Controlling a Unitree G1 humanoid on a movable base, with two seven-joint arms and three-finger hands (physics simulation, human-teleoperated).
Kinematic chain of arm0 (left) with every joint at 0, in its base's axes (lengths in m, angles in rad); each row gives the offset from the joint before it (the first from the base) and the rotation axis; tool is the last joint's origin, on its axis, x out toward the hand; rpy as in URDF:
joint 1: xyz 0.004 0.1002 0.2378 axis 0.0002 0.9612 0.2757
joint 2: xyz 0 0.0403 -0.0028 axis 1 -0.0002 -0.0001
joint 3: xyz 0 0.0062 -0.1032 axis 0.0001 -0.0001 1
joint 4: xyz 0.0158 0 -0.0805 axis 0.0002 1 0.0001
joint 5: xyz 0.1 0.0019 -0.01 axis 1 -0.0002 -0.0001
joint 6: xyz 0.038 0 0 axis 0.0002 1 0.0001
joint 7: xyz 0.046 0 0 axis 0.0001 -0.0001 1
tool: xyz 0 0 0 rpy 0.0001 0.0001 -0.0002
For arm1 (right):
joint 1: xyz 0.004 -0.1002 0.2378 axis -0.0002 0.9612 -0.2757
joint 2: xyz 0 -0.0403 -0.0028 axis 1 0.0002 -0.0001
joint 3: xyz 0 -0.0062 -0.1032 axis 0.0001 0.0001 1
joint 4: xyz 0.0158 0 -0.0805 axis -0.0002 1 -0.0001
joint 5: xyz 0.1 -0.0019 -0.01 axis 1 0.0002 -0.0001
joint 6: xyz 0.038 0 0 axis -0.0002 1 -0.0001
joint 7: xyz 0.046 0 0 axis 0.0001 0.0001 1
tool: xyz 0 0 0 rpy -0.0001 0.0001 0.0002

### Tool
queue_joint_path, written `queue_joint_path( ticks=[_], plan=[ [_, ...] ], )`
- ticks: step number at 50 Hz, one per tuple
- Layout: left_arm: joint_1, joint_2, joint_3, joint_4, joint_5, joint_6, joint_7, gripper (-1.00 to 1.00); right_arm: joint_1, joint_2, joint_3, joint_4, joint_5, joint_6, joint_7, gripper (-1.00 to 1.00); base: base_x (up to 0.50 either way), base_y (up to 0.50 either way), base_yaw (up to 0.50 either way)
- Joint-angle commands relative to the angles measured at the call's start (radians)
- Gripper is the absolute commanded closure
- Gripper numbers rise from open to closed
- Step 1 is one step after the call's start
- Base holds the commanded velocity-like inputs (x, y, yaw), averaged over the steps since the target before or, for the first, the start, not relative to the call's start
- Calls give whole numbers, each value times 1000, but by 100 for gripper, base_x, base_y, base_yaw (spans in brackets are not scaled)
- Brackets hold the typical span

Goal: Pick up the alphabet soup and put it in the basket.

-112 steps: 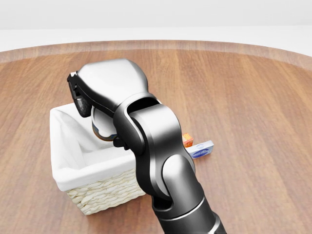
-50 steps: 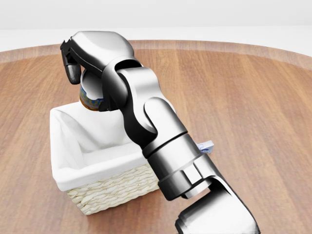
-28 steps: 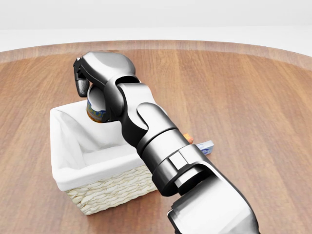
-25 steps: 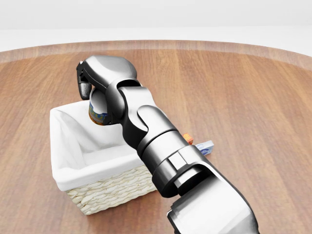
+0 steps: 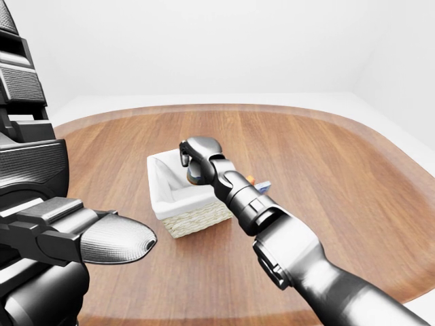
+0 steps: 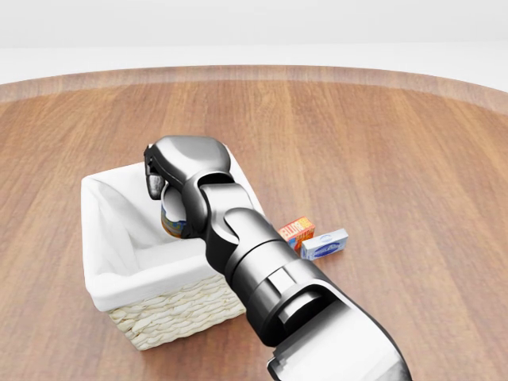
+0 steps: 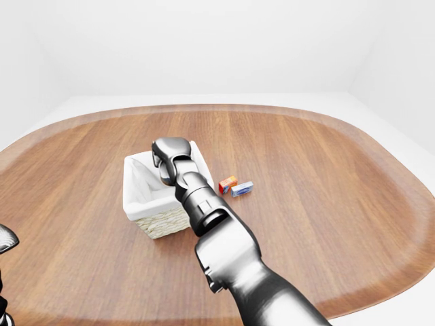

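The alphabet soup can (image 6: 171,223) is held upright in my right hand (image 6: 161,190), low inside the white-lined wicker basket (image 6: 170,313). Only the can's lower part, with an orange and blue label, shows under the hand. The dark fingers (image 6: 152,181) curl over the can's top and side. My right arm runs from the bottom of the head view up over the basket's right wall. The basket also shows in the right-eye view (image 7: 138,197). My left hand (image 5: 112,238) hangs at the lower left of the left-eye view, far from the basket; its fingers show.
A small orange box (image 6: 296,232) and a blue and white box (image 6: 325,244) lie on the wooden table (image 6: 397,159) just right of the basket. The table's curved edge runs along the top of the head view.
My right hand has come down with the can, from above the basket's upper rim into the basket. The basket and the two boxes have not moved.
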Motion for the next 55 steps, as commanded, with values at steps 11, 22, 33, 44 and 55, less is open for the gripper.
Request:
queue_joint_path(
  ticks=[11, 22, 33, 44, 55],
  plan=[
    [-1, 9, 3, 0, -21, 0, 14, -100, 22, 23, -7, 38, -61, 0, -67, 97, 0, 0, 0],
    [0, 11, 1, 0, -25, 0, 15, -100, 3, 31, -21, 41, -57, 0, -81, 97, 0, 0, 0],
    [-1, 4, 0, 0, -20, 0, 11, -100, -7, 44, -22, 46, -62, 0, -90, 97, 0, 0, 0],
    [2, 9, 0, 0, -28, 0, 15, -100, -18, 63, -18, 48, -73, 0, -96, 97, 0, 0, 0],
    [-8, 19, 2, 0, -53, 0, 15, -100, -35, 67, -23, 49, -77, 0, -93, 97, 0, 0, 0]
  ],
)
